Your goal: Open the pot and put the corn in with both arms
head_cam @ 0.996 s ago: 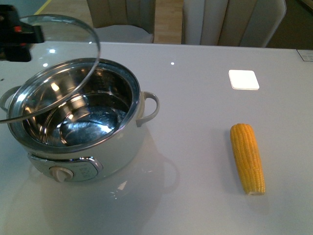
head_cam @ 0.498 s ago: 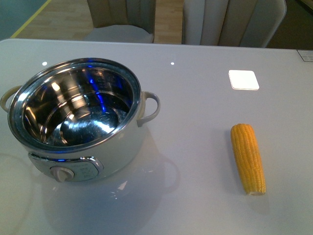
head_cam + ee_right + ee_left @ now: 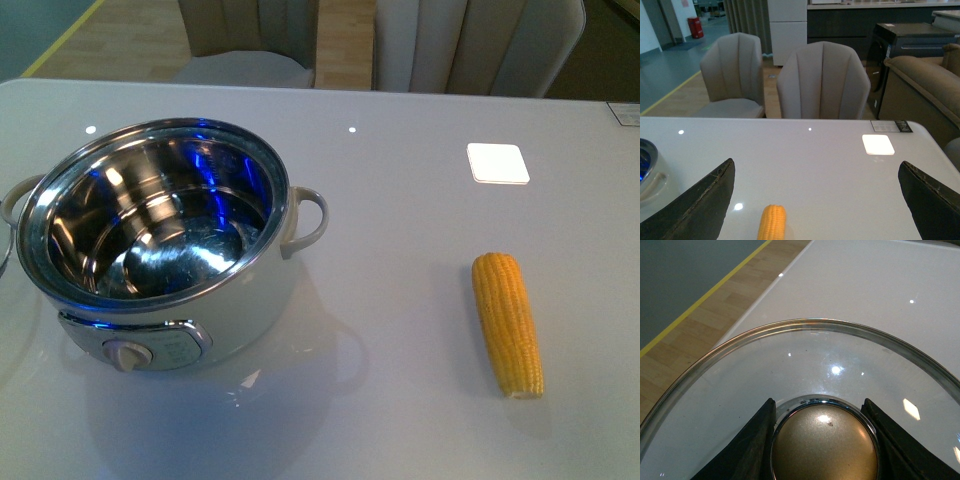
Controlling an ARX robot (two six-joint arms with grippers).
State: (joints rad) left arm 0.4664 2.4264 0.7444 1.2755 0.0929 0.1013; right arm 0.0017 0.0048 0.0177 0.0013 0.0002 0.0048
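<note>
Open pot [image 3: 250, 300]; corn [image 3: 507, 325] well apart; left pincer [image 3: 822, 437] around lid knob [image 3: 824, 447]

Front cam, high on the body, looks down fwd over the table [image 3: 400, 220]: pot [image 3: 160, 250] at 9 o'clock, corn [image 3: 507, 322] at 4. Left wrist cam's v. close above the lid knob [image 3: 824, 445], facing past the table edge to floor [image 3: 700, 315]. Right wrist cam's low, facing the chairs [image 3: 822, 82]; shares corn, pot rim w/ front.
</note>
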